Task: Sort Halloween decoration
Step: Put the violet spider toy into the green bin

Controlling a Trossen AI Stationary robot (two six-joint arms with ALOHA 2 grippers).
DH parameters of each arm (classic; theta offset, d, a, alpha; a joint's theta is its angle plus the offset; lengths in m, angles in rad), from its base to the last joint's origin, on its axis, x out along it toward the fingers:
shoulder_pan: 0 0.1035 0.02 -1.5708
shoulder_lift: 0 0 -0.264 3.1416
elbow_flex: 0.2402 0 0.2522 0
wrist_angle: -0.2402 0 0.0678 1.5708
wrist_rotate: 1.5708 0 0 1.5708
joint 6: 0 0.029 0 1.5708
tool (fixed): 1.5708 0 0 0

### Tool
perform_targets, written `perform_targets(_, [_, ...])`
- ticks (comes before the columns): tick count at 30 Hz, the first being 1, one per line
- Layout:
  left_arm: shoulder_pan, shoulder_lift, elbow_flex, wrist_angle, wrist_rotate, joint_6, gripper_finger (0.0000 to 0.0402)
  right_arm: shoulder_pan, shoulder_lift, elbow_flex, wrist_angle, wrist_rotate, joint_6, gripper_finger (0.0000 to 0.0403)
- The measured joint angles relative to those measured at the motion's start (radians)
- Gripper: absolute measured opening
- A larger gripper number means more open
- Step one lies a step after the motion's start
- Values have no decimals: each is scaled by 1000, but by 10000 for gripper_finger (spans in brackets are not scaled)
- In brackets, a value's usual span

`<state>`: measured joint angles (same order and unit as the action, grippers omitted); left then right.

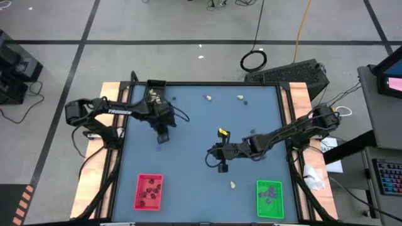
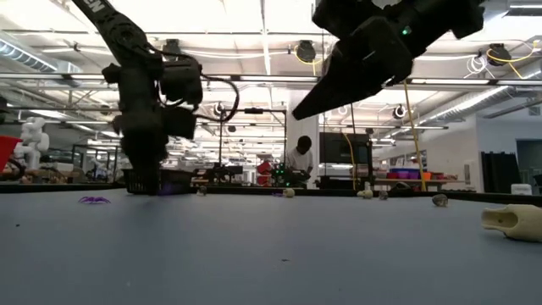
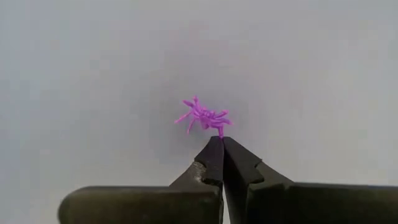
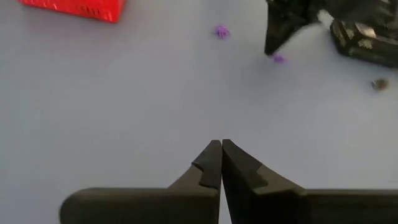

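Observation:
A small purple spider-shaped decoration (image 3: 204, 116) lies on the blue-grey table (image 1: 201, 132), just ahead of my left gripper (image 3: 222, 142). That gripper (image 1: 162, 138) points down at the table's left half and is shut on one of its legs. A second purple bit (image 4: 222, 31) lies close by on the table. My right gripper (image 4: 221, 144) hangs shut with nothing in it above the table's middle (image 1: 222, 166). Cream lumps lie loose at the far side (image 1: 208, 97), (image 1: 240, 97) and toward the near side (image 1: 233, 184). My left gripper pinches one leg of the purple spider (image 3: 221, 132) between the very ends of its two fingers. The fingers come steeply from above, tips at the table top. The rest of the spider lies on the table beyond the tips.
A black tray (image 1: 155, 94) holding cream lumps stands at the far left edge. The red tray (image 1: 149, 191) with dark lumps is near left, the green tray (image 1: 269, 198) near right. A dark lump (image 2: 439, 201) lies at the far right. A person stands in the room behind.

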<state>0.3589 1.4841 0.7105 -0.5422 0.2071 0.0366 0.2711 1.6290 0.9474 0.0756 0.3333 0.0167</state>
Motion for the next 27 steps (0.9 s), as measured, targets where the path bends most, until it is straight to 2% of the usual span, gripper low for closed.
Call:
perform_targets(5, [-117, -1, 0, 151, 179, 6, 0, -2, 108, 1, 163, 1, -57, 33])
perform_targets(9, [-203, -2, 1, 264, 262, 3, 0, -20, 182, 4, 286, -1, -98, 78])
perform_targets(13, [-269, -2, 1, 326, 275, -3, 0, -48, 221, 34, 327, -100, -140, 124])
perform_targets(17, [-312, -2, 1, 361, 276, -5, 0, -84, 251, 88, 324, -199, -164, 154])
perform_targets(27, [-348, -3, 2, 412, 284, -5, 0, -161, 338, 272, 174, -422, -178, 165])
